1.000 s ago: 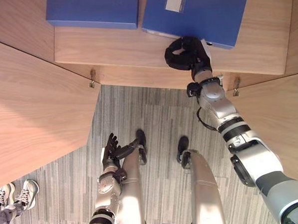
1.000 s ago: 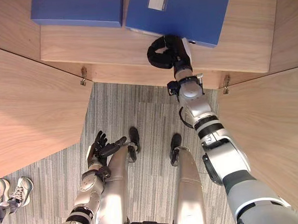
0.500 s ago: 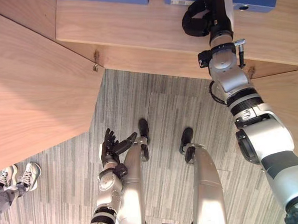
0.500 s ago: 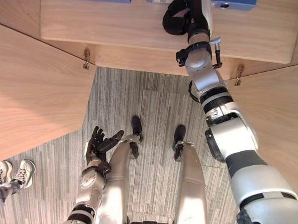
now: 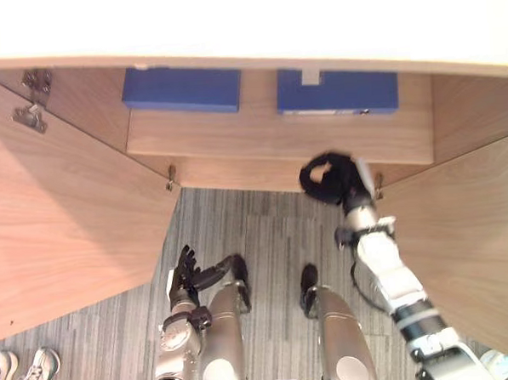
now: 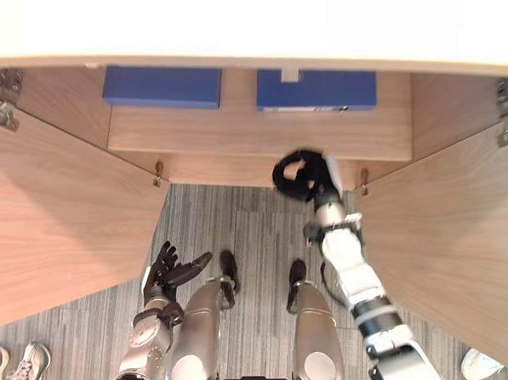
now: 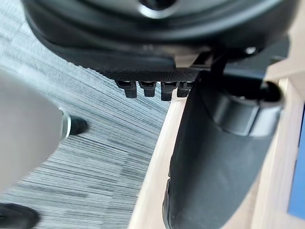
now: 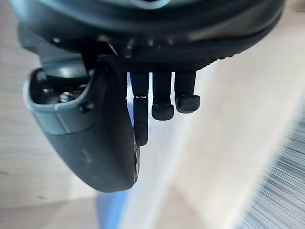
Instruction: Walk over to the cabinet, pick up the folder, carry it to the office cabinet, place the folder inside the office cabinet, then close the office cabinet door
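Note:
Two blue folders lie flat on the wooden shelf point(image 5: 268, 138) inside the open cabinet: one on the left point(image 5: 180, 88), one on the right point(image 5: 337, 92) with a pale label at its back edge. My right hand point(image 5: 332, 179) hangs in front of the shelf's front edge, below the right folder and apart from it. Its fingers point(image 8: 163, 110) are curled round nothing. My left hand point(image 5: 187, 271) is low by my side over the carpet, fingers spread and relaxed.
The cabinet's left door point(image 5: 60, 226) and right door point(image 5: 487, 246) both stand swung out towards me, flanking a strip of grey striped carpet point(image 5: 273, 231). A white top point(image 5: 245, 20) overhangs the shelf. A person's shoes point(image 5: 25, 376) show at the lower left.
The camera has shifted, and the whole cabinet front shows now. My right hand has come off the right folder's front edge and drawn back past the shelf edge. The left hand has hardly moved.

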{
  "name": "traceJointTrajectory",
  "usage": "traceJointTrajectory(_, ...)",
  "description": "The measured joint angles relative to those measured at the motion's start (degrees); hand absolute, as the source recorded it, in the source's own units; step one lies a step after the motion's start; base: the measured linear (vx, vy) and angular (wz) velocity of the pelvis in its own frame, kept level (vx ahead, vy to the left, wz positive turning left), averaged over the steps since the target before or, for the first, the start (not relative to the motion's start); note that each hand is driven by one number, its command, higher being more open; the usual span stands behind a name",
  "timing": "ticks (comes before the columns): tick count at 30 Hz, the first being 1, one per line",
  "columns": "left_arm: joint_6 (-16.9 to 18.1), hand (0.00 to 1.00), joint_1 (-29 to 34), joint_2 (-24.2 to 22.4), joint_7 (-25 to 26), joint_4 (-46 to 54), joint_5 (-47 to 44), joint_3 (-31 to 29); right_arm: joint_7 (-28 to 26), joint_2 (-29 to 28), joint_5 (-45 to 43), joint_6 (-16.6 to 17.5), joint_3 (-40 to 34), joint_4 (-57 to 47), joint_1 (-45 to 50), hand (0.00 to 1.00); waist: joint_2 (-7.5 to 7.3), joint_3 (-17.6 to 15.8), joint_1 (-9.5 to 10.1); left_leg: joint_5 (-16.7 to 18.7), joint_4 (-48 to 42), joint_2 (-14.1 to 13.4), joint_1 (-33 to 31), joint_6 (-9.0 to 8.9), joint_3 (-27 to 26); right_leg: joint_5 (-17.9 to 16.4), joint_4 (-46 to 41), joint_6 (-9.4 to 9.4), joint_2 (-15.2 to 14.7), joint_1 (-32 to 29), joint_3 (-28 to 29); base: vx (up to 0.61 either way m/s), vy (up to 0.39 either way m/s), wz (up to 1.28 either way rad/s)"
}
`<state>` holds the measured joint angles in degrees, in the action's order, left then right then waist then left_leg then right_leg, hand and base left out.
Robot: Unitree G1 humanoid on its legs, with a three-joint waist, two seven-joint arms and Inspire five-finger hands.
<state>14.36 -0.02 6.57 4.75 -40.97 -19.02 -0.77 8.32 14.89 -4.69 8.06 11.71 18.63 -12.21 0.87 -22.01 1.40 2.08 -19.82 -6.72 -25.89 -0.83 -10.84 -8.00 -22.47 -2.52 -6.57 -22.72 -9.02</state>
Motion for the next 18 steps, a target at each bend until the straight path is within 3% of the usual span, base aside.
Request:
traceJointTrajectory(2, -0.38, 1.0, -0.14, 0.3, -0.13, -2.06, 0.05, 0.0, -0.52, -0.59, 0.45, 0.05, -0.32, 2.01, 1.22, 0.0, -0.22, 0.32, -0.52, -0.47, 1.27, 0.13, 1.63, 0.19, -0.09, 0.8, 1.96, -0.4, 0.22, 2.0, -0.03, 0.14, -0.004, -0.03)
traceJointTrajectory(3, -0.93, 1.0, -0.04, 0.26, -0.3, -4.0, 0.46, -0.1, -1.11, -2.04, 0.84, 0.19, -1.25, 3.6, 2.68, 1.0, -0.4, 0.44, -0.72, -0.94, 3.63, 0.46, 4.62, 0.17, -0.47, 1.6, 4.66, -0.77, 0.36, 4.94, 0.08, 0.16, 0.017, -0.1)
traceJointTrajectory(8, -1.94, 1.0, 6.04, 0.19, -1.04, -7.85, 3.46, -2.34, -3.37, -8.72, 7.1, 0.56, -4.31, 16.62, 11.97, 1.0, -2.35, 10.07, -0.84, -3.62, 16.45, 2.07, 17.05, -0.65, -4.0, 5.35, 16.57, -1.64, 1.28, 15.4, 2.54, 0.18, 0.024, -0.28)
traceJointTrajectory(12, -2.27, 1.0, 6.03, -0.07, -1.18, -10.14, 5.23, -3.22, -2.57, -11.52, 7.01, -0.22, -12.99, 27.31, 14.86, 1.0, -2.35, 13.15, -1.69, -5.52, 22.05, 3.34, 22.19, -0.62, -4.11, 5.68, 18.56, -1.99, 1.11, 18.85, 2.61, 0.06, 0.026, -0.04)
traceJointTrajectory(18, -3.9, 1.0, 6.51, -0.72, -1.38, -13.52, 7.03, -3.42, -0.22, -11.36, 5.77, -1.46, -21.92, 33.61, 17.82, 1.0, -2.42, 14.03, -2.68, -6.77, 24.9, 4.43, 26.27, -0.47, -4.01, 6.11, 19.84, -2.31, 0.69, 21.86, 2.81, -0.03, 0.039, -0.02)
